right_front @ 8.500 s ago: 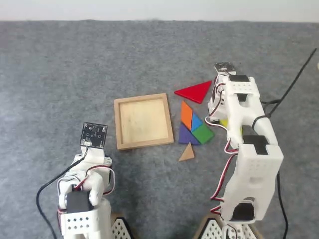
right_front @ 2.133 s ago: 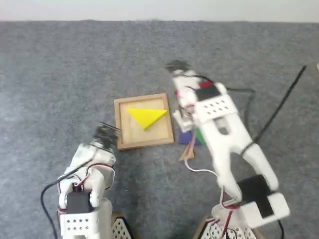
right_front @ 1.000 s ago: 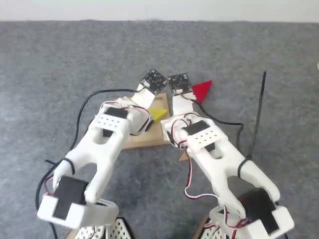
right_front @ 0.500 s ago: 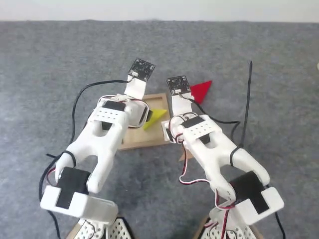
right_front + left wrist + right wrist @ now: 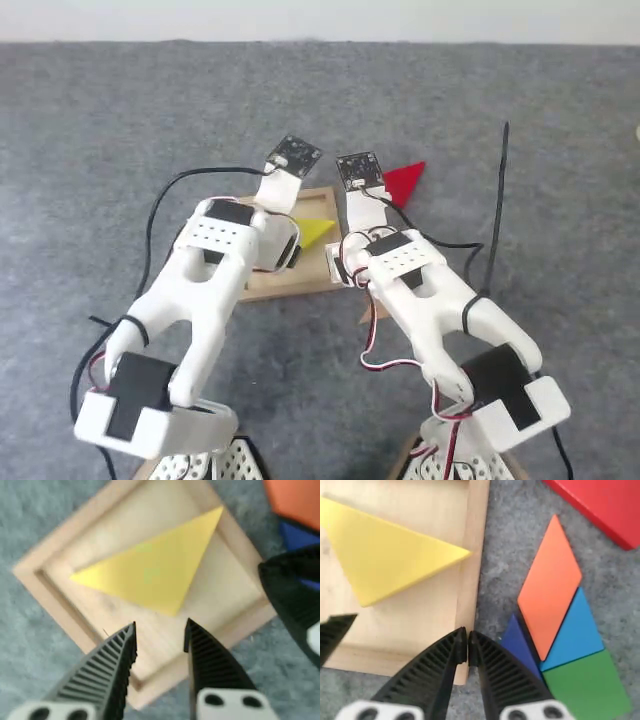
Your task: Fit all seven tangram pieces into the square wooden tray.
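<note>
Carpet point(image 5: 100, 150); triangle point(image 5: 150, 570) beyond left end effector point(image 5: 161, 627)

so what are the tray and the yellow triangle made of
Tray: pale bare wood, matt; faint grain lines show on its rim and floor. Yellow triangle: smooth, even, opaque colour with no grain, so probably painted wood, though plastic cannot be ruled out.
</note>
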